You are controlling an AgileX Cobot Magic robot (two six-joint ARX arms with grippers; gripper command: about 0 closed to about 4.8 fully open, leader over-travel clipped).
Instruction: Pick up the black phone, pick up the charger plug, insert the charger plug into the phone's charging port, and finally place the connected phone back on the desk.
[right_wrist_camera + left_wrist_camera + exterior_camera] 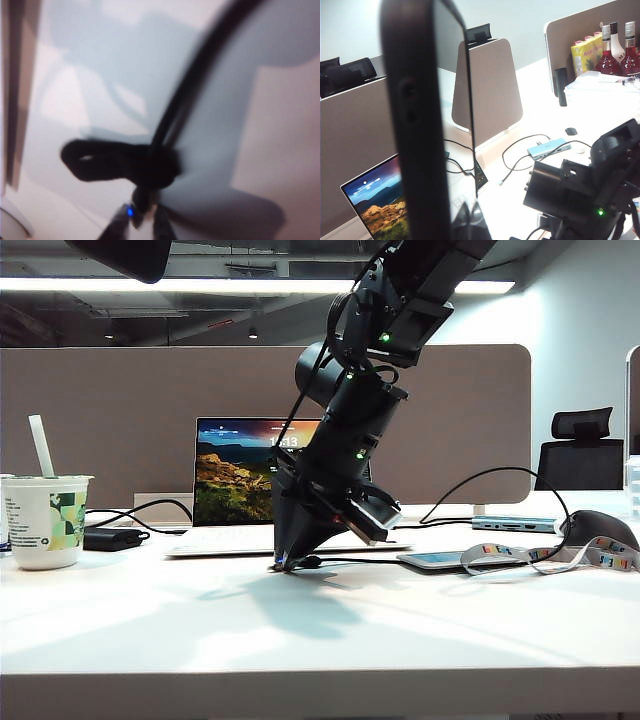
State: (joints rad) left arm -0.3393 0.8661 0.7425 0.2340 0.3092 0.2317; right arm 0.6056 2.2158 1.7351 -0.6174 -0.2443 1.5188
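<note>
Where the right gripper (282, 558) stands: low in the middle of the exterior view, tip down on the desk (300, 640), just in front of the laptop (240, 480).
Right jaws: its fingertips (114, 229) flank a small piece with a blue light. The wrist view is too blurred to tell whether they have clamped on it.
Charger plug (135, 210): at the right gripper's tip, low on the white desk top. A thick black knot of its housing or cable sits just behind it.
Cable (400, 561): runs from the plug along the desk toward the right of the exterior view.
Left gripper: a dark fingertip shows at the bottom edge of its own wrist view. It is closed tight on the black phone.
Black phone (415, 125): upright and off the desk, filling the left half of the left wrist view, narrow side edge toward the camera.
Charging port: cannot be made out.
Right arm (580, 195): lower right of the left wrist view, green light lit.
Pale phone (445, 559): flat on the desk, right of the right gripper, touching a striped lanyard (560, 552).
Cup (45, 520): far left of the exterior view, a white stick standing in it.
Power brick (112, 538): just right of the cup.
Divider panel (120, 410): behind the laptop, across the desk.
</note>
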